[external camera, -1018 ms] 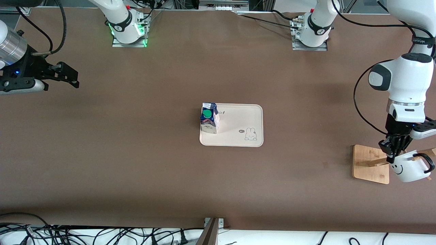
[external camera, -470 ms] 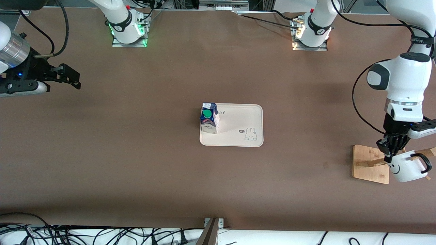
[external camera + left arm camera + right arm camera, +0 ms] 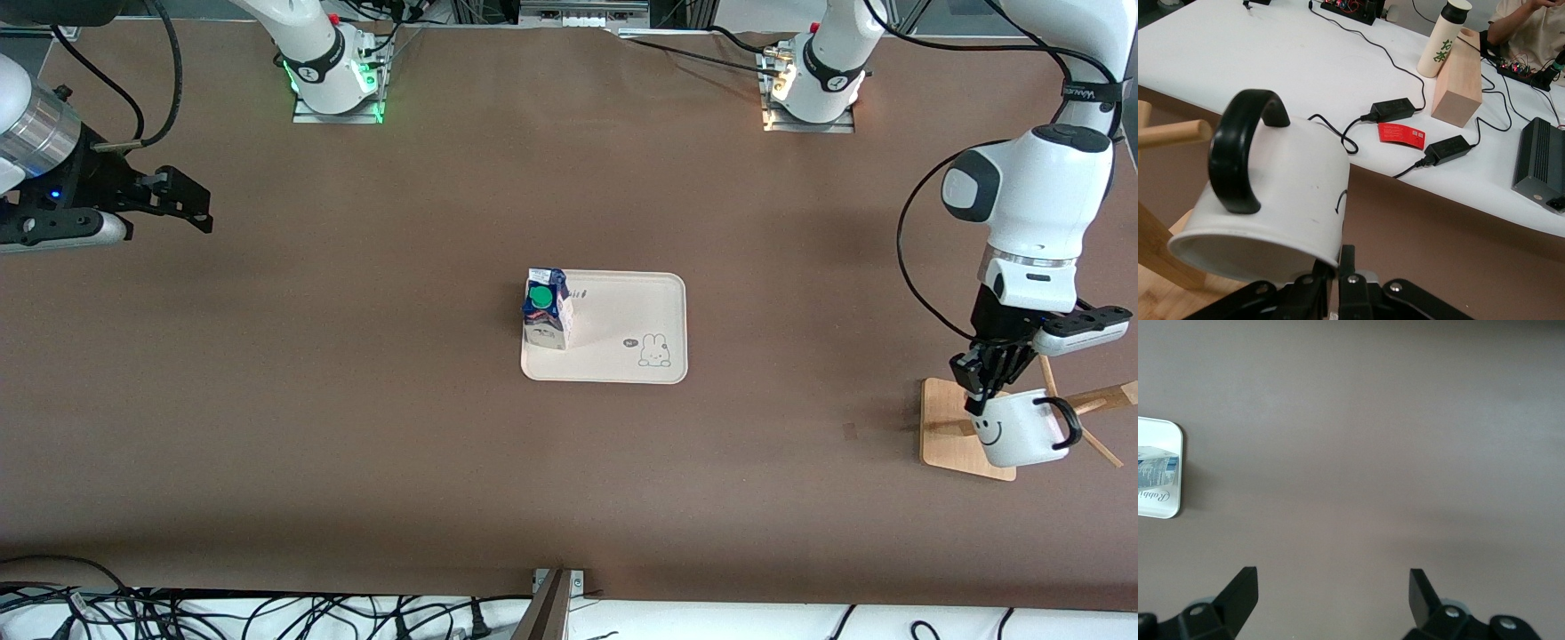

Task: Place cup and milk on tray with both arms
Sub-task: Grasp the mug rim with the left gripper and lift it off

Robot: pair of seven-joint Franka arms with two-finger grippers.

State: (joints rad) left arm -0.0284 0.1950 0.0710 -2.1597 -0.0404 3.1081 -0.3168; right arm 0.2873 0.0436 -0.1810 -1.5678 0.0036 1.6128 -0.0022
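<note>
Brown table (image 3: 356, 427) fills the front view; mid-frame sits the cream tray (image 3: 622, 360), the milk (image 3: 545, 311) already upright on it. At upper left the right gripper (image 3: 191, 200) waits, jaws spread and empty. At lower right the left gripper (image 3: 978, 391) pinches the cup (image 3: 1013, 431) by its rim, over the wooden rack (image 3: 956, 427). That thin rim grip could let the tilted cup swing or slip, and its handle (image 3: 1238, 157) could catch a peg (image 3: 1175, 132).
</note>
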